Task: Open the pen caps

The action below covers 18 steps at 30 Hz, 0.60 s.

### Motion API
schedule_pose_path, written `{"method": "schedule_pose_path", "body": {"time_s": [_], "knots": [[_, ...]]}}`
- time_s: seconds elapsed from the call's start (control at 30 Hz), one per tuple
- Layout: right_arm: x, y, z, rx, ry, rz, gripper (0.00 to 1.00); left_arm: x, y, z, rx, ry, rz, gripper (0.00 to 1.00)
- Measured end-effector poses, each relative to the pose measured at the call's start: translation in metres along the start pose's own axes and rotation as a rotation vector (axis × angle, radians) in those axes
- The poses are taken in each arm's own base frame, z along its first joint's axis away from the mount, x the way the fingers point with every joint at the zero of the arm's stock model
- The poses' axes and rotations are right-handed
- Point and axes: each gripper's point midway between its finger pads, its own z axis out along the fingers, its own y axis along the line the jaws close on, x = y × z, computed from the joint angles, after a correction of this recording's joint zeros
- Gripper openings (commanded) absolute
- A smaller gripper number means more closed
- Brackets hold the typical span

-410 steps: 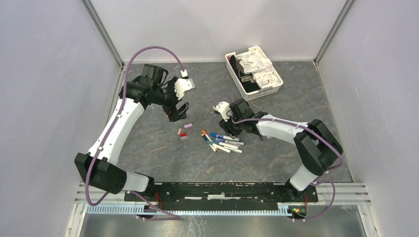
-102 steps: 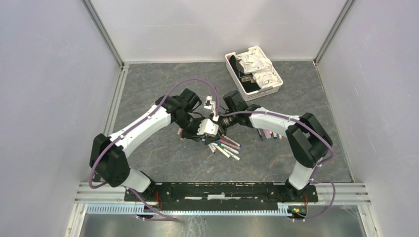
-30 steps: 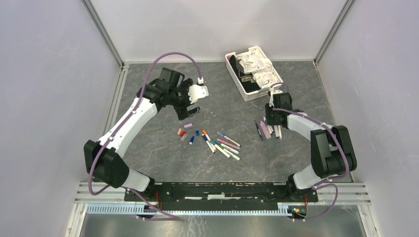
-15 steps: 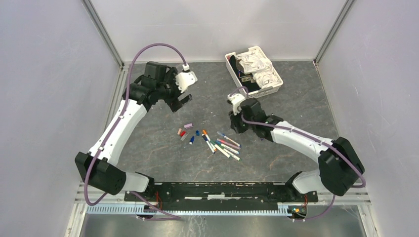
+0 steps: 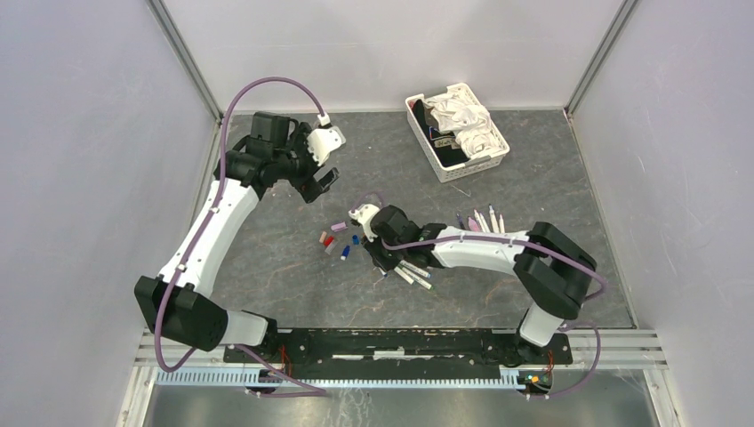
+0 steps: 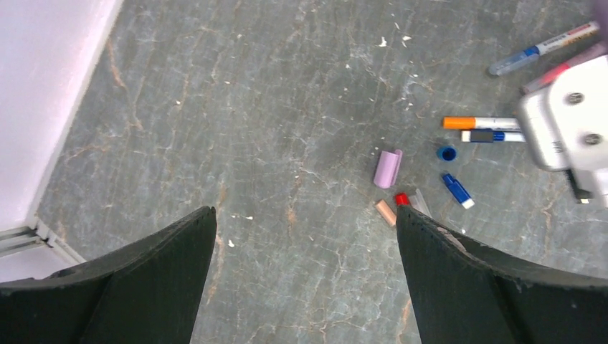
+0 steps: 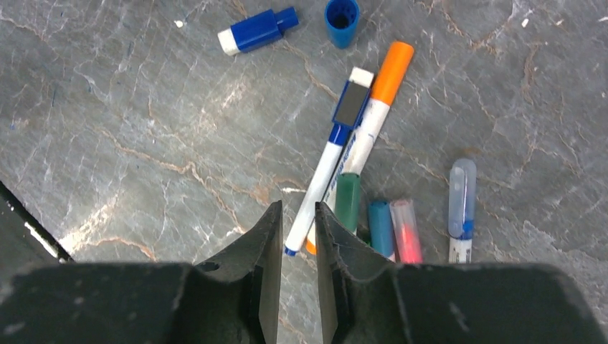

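Grey table, from above: right claw sits over the far end of the pens; left claw hangs well apart.
Left wrist: fingers spread wide, empty; loose caps ahead, rightward.
Right wrist: blue-banded pen runs up-right from the claw, its tip in the narrow slot between fingers; pinched or not, I cannot tell.
Hidden: other pens' lower ends, behind the fingers.

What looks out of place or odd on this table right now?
Nothing looks damaged or spilled. Loose caps lie scattered beside the pens, and one blue cap stands on end, opening up. The white basket of crumpled cloth sits askew to the back wall.
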Motion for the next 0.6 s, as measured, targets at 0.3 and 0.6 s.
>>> {"method": "schedule_pose_path", "body": {"time_s": [0.3, 0.6], "knots": [[-0.007, 0.001, 0.020, 0.018, 0.010, 0.006, 0.25, 0.005, -0.016, 0.001, 0.067, 0.001, -0.015, 1.00], [0.003, -0.006, 0.031, 0.057, 0.038, 0.019, 0.24, 0.005, -0.018, 0.001, 0.078, 0.000, -0.018, 0.99]]}}
